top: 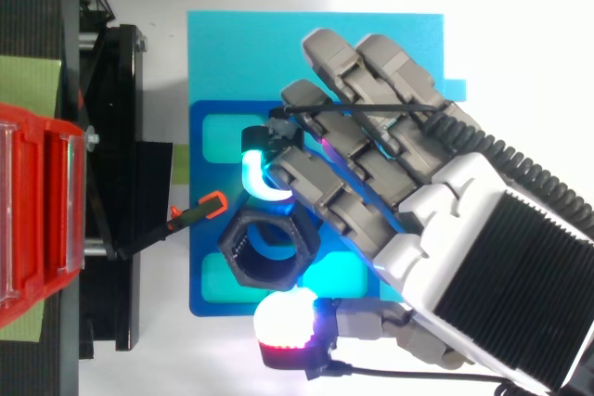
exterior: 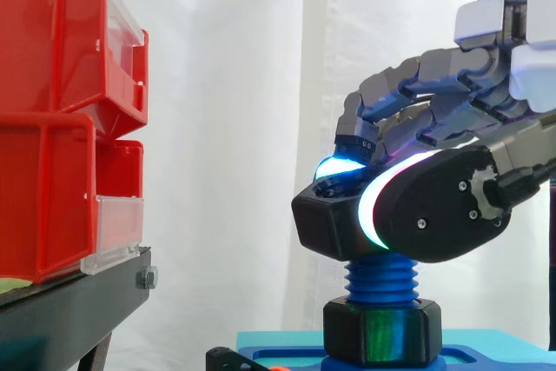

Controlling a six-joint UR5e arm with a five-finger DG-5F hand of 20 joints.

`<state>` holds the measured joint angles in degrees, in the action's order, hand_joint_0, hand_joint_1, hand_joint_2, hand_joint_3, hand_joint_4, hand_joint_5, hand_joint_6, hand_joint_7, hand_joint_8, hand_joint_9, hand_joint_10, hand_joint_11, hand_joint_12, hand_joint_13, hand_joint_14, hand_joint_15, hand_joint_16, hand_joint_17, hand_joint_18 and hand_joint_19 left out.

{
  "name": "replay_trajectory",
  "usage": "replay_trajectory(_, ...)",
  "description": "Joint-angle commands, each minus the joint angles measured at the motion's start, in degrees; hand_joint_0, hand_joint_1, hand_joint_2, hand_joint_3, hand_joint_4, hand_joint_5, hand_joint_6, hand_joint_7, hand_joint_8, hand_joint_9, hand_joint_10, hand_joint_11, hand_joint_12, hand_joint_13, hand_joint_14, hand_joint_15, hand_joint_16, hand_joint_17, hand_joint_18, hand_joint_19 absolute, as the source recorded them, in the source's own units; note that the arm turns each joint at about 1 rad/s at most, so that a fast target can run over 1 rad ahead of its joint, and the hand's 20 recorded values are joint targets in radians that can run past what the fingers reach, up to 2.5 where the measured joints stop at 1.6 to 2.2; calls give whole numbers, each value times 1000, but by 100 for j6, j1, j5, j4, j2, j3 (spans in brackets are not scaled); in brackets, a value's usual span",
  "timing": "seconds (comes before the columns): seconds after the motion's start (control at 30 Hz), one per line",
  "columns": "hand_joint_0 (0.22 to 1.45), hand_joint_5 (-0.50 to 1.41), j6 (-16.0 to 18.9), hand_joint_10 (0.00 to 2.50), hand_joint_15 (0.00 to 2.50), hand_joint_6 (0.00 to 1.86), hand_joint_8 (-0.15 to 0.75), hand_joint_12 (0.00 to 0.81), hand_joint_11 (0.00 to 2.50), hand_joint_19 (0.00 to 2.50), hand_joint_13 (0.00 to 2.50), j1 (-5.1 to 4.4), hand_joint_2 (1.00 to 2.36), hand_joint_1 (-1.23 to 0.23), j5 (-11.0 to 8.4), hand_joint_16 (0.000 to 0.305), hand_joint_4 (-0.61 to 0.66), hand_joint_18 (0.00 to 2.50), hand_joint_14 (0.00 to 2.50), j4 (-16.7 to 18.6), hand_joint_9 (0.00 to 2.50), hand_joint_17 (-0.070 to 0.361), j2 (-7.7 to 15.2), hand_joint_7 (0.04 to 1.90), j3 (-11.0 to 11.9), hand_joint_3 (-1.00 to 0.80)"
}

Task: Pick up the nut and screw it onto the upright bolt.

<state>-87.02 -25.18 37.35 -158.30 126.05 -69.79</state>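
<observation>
The black hex nut [exterior: 326, 219] sits at the top of the upright blue threaded bolt [exterior: 380, 277], slightly tilted. My hand [top: 418, 192] comes in from the right with its fingers curled over the nut. A cyan-glowing fingertip [exterior: 334, 167] presses on the nut's upper far edge, and the thumb [exterior: 434, 206], with its white-glowing arc, lies against the near side and hides part of the nut. From above, the nut [top: 269, 248] shows as an open ring between the cyan fingertip [top: 255, 169] and the red-glowing thumb tip [top: 288, 322]. A black hex collar [exterior: 382, 329] sits at the bolt's foot.
The bolt stands on a dark blue base plate [top: 209, 229] over a lighter cyan board [top: 278, 44]. Red bins [exterior: 52, 119] on a black stand [exterior: 69, 301] rise to the left. An orange-tipped black piece [top: 200, 210] pokes from the stand toward the plate.
</observation>
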Motion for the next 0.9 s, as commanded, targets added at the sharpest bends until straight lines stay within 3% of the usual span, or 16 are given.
replay_trajectory(0.0,532,-177,1,5,0,503,322,333,168,0,127,13,1000,-642,9,47,289,52,0,-333,458,105,-2,1115,159,-500)
replay_trajectory(0.03,532,-177,1,5,0,503,324,333,171,0,127,22,1000,-642,9,47,288,52,0,-570,460,105,-2,1116,273,-500)
replay_trajectory(0.2,531,-177,1,5,0,502,325,334,173,0,124,40,1000,-640,9,46,284,45,0,-834,461,104,-11,1115,379,-500)
replay_trajectory(0.47,532,-177,98,5,0,503,323,333,176,0,126,48,1000,-640,9,46,285,44,0,-922,459,104,-11,1108,379,-500)
replay_trajectory(0.73,532,-176,581,6,0,503,324,333,170,0,124,92,1000,-640,36,46,284,39,0,-1467,459,104,-2,1107,370,-500)
replay_trajectory(0.87,532,-176,599,5,0,503,323,332,173,0,124,119,1000,-639,36,46,284,39,0,-1484,461,104,-2,1106,370,-500)
